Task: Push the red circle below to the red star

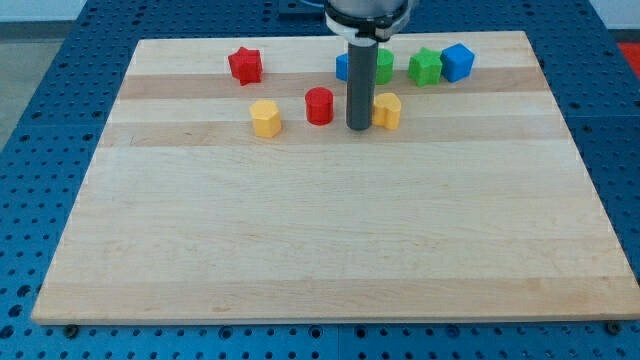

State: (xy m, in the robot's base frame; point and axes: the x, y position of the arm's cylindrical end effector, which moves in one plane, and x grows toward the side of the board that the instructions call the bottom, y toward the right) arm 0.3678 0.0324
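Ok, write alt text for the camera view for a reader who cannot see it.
My tip rests on a wooden board between the red circle and a yellow block, near the view's top. The red star lies up-left; another yellow block, two green blocks and two blue blocks sit nearby.

Wood board point(330, 250) w/ coloured blocks

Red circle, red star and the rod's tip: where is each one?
red circle point(319, 105), camera view, middle of its front face.
red star point(245, 65), camera view, centre of its top.
my tip point(358, 127), camera view, rod's very bottom end.
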